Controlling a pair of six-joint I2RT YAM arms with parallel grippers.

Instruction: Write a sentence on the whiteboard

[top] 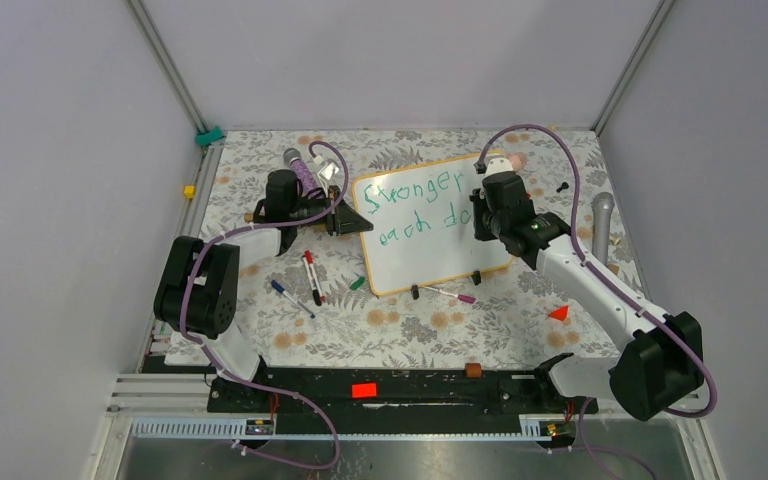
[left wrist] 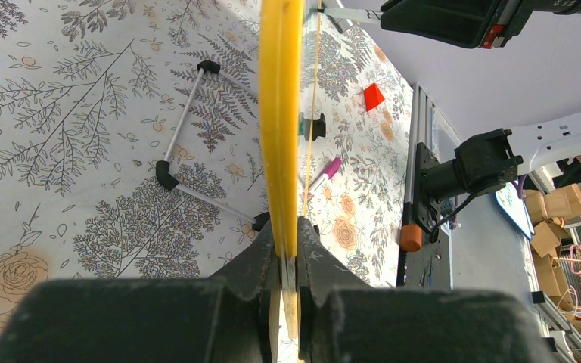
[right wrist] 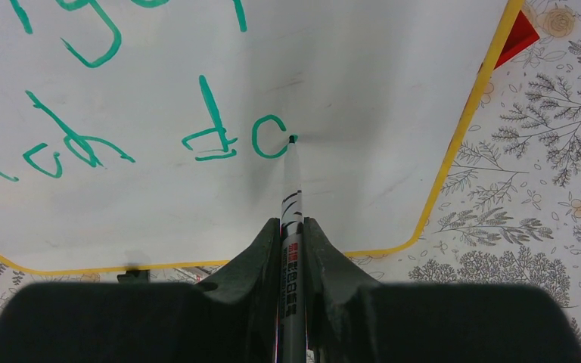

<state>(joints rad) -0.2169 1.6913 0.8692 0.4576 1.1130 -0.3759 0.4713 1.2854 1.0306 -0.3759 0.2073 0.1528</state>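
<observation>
The whiteboard (top: 430, 262) stands tilted in mid-table, with a thin orange-tan frame. The sentence (top: 418, 188) is in green letters, "Stronger" above "each d" and a part-drawn letter. My left gripper (top: 345, 221) is shut on the board's left edge. In the left wrist view the yellow frame edge (left wrist: 281, 113) runs up from between the jaws of the gripper (left wrist: 291, 249). My right gripper (top: 482, 216) is shut on a marker (right wrist: 291, 200). The marker tip touches the board at the open curve right of the "d" (right wrist: 210, 128). The gripper (right wrist: 293, 227) is close to the board.
On the floral mat in front of the board lie a red marker (top: 312, 275), a blue pen (top: 290, 297), a green cap (top: 358, 283) and a pink marker (top: 455, 295). A red wedge (top: 559, 313) lies at the right. A grey microphone (top: 601, 225) is at the far right, a purple one (top: 300, 165) behind the left arm.
</observation>
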